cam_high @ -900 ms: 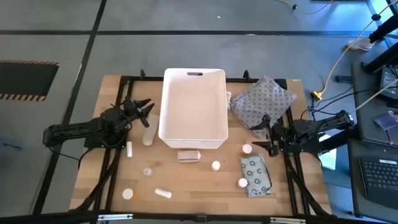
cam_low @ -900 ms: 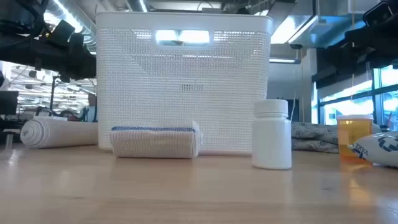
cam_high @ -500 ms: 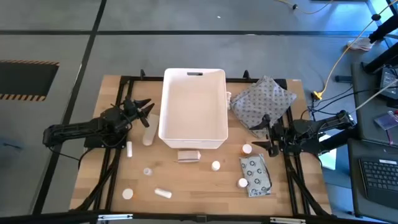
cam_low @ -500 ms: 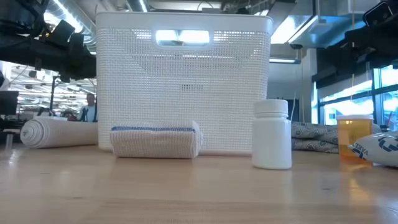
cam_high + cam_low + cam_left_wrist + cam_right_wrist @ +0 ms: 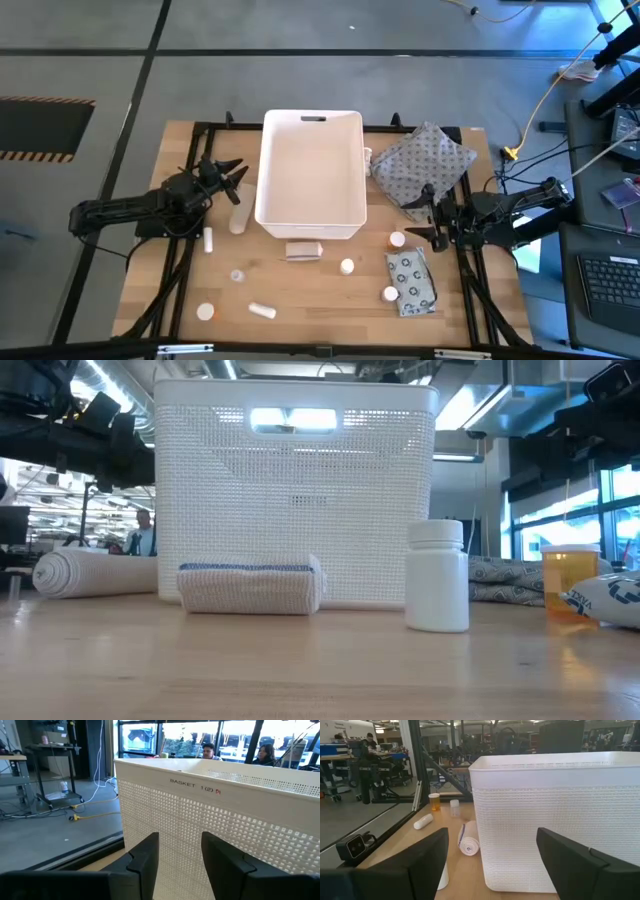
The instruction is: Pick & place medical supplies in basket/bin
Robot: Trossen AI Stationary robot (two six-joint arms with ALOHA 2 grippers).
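Note:
The white basket (image 5: 310, 180) stands at the table's middle, far side. Around its near end lie the supplies: a tan bandage roll (image 5: 303, 250), a second roll (image 5: 238, 216), a white bottle (image 5: 347, 266), a white-capped orange bottle and a ring-printed grey packet (image 5: 412, 282). My left gripper (image 5: 232, 178) is open and empty beside the basket's left wall (image 5: 225, 820). My right gripper (image 5: 425, 215) is open and empty to the right of the basket (image 5: 560, 820), by the white-capped orange bottle.
A grey dotted cloth bundle (image 5: 422, 165) lies right of the basket, just beyond my right gripper. More small bottles and vials (image 5: 262, 310) lie toward the table's near left. In the low view the roll (image 5: 250, 588) and the white bottle (image 5: 438, 590) stand before the basket.

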